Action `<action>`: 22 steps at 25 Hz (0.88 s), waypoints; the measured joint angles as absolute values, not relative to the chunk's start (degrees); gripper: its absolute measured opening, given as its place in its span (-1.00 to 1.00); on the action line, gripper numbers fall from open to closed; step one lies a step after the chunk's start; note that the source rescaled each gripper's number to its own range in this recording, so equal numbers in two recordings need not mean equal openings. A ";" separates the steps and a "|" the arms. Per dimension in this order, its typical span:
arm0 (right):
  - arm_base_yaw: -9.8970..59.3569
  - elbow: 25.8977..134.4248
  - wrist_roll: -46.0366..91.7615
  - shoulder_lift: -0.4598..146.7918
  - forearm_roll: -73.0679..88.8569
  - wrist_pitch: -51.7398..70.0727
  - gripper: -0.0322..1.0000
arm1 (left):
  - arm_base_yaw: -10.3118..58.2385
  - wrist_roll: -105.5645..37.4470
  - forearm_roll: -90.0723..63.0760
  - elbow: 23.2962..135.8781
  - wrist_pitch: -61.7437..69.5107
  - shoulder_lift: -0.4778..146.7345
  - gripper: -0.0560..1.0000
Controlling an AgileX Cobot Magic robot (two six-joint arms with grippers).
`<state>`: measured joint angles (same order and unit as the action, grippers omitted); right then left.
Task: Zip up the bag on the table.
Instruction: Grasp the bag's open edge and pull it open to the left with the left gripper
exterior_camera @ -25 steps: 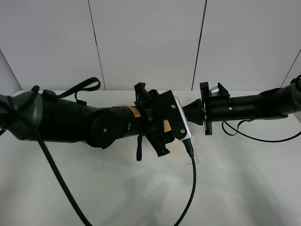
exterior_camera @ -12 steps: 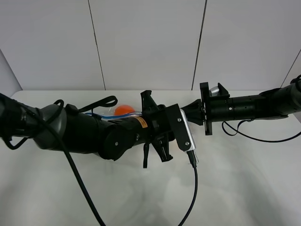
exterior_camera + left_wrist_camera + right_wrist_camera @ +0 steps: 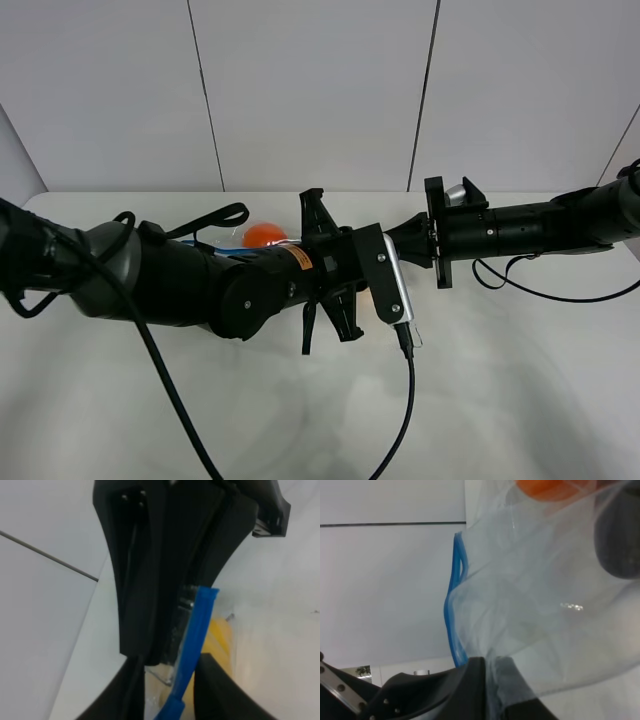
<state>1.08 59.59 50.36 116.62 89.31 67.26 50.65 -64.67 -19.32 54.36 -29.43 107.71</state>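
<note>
Nearest, over the front of the white table (image 3: 480, 410), a black cable (image 3: 411, 400) hangs from the left arm (image 3: 180, 285), which reaches in from the left edge toward the middle. At its end the left gripper (image 3: 170, 696) straddles the blue zipper strip (image 3: 198, 627) of the bag (image 3: 545, 605). A dark finger stands on either side of the strip with a gap showing between them, and I cannot tell whether the pads are biting on it. The bag lies behind that arm, toward the far edge and about midway along it. It is mostly hidden from the high camera, where only an orange fruit (image 3: 265, 235) and a sliver of blue peek over the arm. A yellow fruit (image 3: 220, 640) sits just beside the strip inside the film. Beyond, the right gripper (image 3: 487, 680) is clenched on the clear film next to the strip's end, and the right arm (image 3: 530, 230) runs back to the right edge. The bag looks thin, soft and slippery, and it wrinkles freely, while the fruit probably give it enough weight to settle and to roll about. The strip, bowed and wavy here, is likely the only firmer part and so the place to pinch. One pincer should anchor the end while the other squeezes across the strip and slides along it.
</note>
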 joint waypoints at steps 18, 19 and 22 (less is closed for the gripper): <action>1.08 59.59 50.31 116.62 90.16 67.41 -0.94 | 50.65 -67.69 -23.25 54.36 -29.11 106.92 -0.68; 1.08 59.59 50.31 116.62 90.16 67.41 -0.94 | 50.65 -67.69 -23.30 54.36 -28.76 106.92 -0.69; 1.08 59.59 50.31 116.62 89.93 67.41 -0.94 | 50.65 -67.69 -23.30 54.36 -28.05 106.82 -0.71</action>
<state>1.08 59.59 50.31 116.62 89.93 67.41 50.65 -67.69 -23.30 54.36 -28.05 106.82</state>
